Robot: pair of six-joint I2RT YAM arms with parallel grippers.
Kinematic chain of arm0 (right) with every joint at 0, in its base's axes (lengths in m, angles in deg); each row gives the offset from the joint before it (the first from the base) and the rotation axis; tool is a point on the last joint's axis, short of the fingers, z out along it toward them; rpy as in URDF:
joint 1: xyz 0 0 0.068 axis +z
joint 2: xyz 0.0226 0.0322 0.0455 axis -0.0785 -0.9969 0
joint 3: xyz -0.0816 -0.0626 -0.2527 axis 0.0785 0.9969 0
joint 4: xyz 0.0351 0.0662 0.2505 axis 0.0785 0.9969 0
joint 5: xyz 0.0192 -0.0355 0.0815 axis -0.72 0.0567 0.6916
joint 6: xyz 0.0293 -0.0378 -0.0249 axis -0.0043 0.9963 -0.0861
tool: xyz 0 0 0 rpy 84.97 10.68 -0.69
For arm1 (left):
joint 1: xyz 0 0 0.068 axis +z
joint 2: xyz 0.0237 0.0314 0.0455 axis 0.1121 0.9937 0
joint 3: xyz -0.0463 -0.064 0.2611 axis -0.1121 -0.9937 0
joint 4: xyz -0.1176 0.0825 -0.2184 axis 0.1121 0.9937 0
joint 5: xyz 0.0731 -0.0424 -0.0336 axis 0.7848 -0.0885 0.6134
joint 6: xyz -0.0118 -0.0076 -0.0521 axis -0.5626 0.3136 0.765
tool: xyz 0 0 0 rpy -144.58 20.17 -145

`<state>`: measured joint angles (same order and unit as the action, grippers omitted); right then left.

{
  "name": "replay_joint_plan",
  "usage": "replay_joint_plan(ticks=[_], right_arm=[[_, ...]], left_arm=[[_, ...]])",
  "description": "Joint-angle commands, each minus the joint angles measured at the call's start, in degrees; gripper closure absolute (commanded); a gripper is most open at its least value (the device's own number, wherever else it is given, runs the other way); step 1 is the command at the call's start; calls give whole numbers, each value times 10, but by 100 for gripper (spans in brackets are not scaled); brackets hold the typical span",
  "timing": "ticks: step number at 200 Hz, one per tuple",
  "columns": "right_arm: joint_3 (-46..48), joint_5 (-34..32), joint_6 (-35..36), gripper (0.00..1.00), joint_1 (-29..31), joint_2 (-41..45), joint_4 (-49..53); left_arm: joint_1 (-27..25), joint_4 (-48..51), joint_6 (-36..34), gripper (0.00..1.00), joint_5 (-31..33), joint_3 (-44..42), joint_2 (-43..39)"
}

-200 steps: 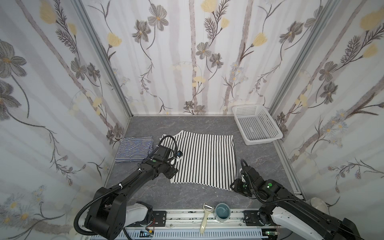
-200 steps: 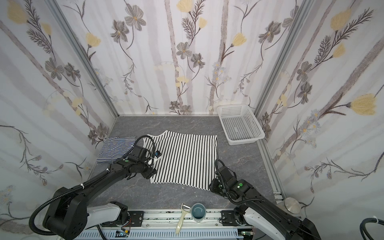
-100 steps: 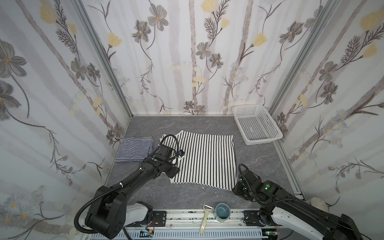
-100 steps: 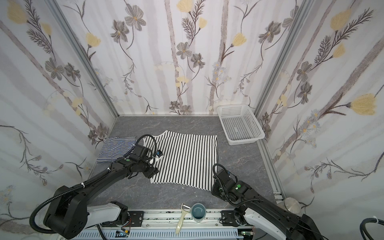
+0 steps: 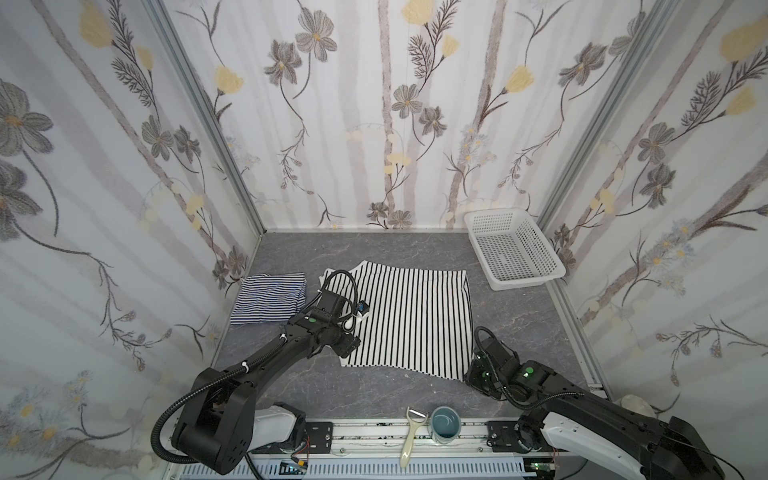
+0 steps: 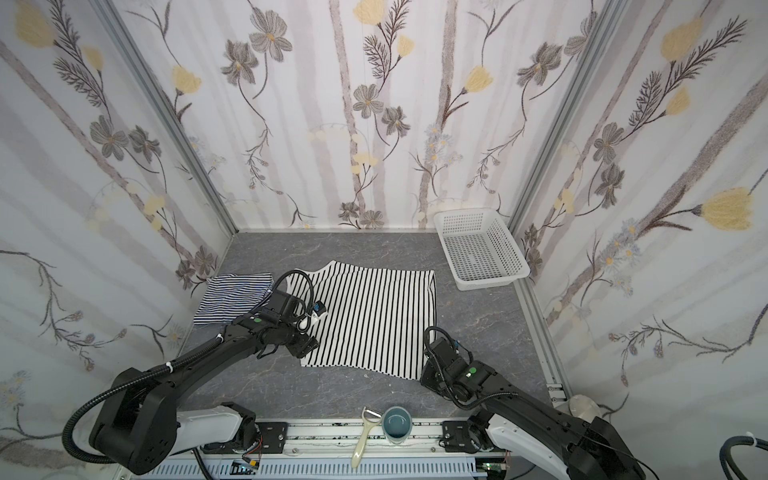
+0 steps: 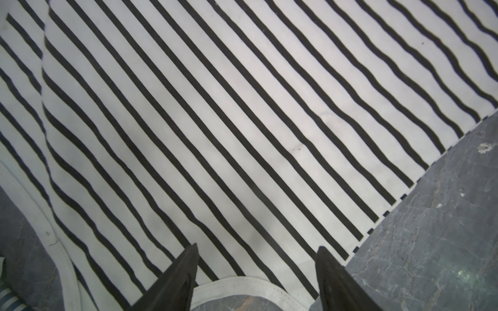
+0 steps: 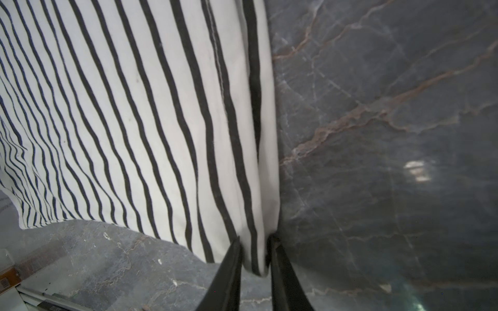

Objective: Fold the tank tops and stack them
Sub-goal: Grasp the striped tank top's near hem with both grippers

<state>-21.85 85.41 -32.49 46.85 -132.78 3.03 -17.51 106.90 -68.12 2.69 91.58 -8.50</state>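
My right tool pinches a corner of the wide-striped tank top, which lies flat on the counter ahead; I'd close the wide-open left tool on the hem between its jaws, then lift both evenly.

Closed in on three sides by white wall panels printed with grey and pale yellow flowers on long stems, joined at the back corners by slanting pale metal posts. Below, across the lower middle of both top views, a dark grey marbled worktop veined in brown. Along the bottom edge, a metal rail. Evenly lit, with a pale patch of glare on the stone pattern.
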Motion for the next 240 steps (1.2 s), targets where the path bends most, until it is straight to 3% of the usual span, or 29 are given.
replay_joint_plan(ticks=[1, 20, 75, 143, 213, 240], right_arm=[[-5, -2, -3, 89, -1, -6, -13], [-23, -11, 5, 100, -2, 0, 6], [-95, -15, 45, 100, -30, -9, 18], [-160, -7, 98, 100, -66, -71, -2], [-158, -2, 103, 100, -69, -81, -18], [-154, -1, 102, 100, -71, -81, -22]], left_arm=[[-1, -2, 6, 30, -7, -1, 2], [-1, 1, 0, 30, -3, -5, -1], [-42, 60, -62, 29, -13, -27, -7], [-49, 63, -127, 33, 68, -68, -34], [-50, 57, -128, 36, 52, -61, -22], [-50, 55, -126, 46, 34, -57, -12]])
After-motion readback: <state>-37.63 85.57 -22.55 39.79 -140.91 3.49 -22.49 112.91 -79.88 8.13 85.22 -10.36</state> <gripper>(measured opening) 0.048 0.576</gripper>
